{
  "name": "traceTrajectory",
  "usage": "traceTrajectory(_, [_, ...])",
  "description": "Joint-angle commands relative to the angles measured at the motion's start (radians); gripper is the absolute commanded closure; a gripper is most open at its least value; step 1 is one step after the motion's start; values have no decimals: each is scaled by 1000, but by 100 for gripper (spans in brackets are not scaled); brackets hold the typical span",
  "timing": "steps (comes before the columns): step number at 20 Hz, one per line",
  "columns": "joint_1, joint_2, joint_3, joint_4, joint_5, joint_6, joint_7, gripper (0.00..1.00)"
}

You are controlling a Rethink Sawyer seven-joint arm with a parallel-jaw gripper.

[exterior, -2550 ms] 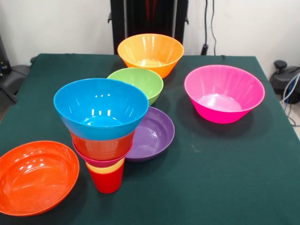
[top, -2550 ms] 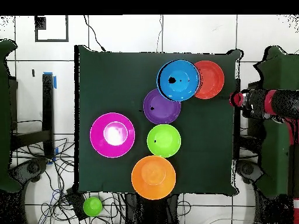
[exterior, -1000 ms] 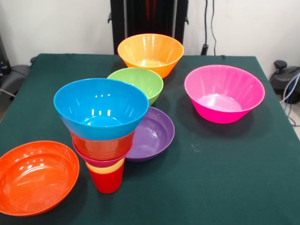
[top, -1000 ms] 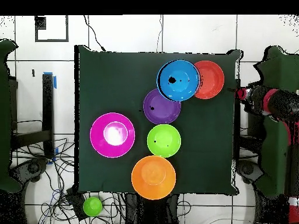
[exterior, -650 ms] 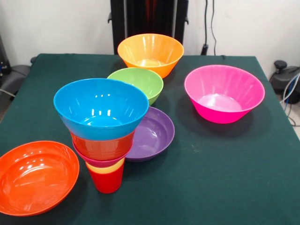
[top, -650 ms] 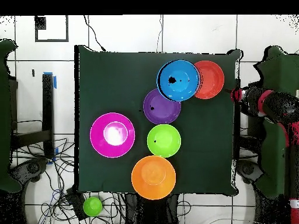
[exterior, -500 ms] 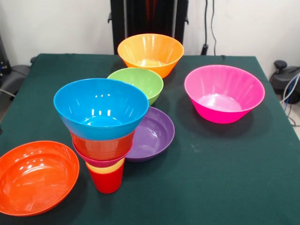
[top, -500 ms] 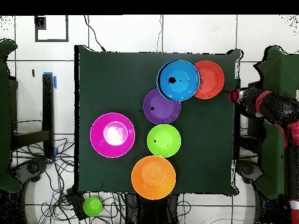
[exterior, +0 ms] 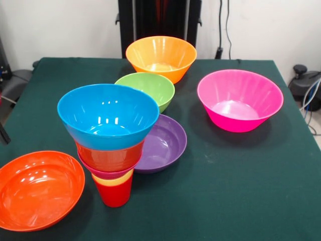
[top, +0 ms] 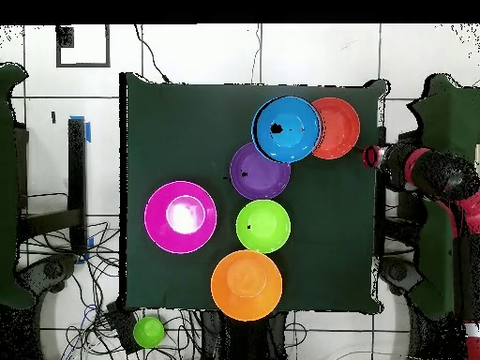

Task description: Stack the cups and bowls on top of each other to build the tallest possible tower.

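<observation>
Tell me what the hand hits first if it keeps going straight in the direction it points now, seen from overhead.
The hand sits at the table's edge, pointing inward across the cloth. Straight ahead, the first thing is likely the orange-red bowl, just beside its line. Its height is unclear from overhead, so it could pass above the rim.

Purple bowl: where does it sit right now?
In the front view, the purple bowl rests on the table just right of the tower, its left part hidden behind it, with the green bowl directly behind.
</observation>
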Motion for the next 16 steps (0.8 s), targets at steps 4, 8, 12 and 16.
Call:
traceTrajectory(4, [24,45,-76,27,-69,-65,-92,0])
traceTrajectory(8, [27,55,-78,17,-67,-75,-85,0])
traceTrajectory(12, [35,75,-79,-6,-64,-88,-81,0])
traceTrajectory(16, [46,100,-83,-37,-56,-85,-92,0])
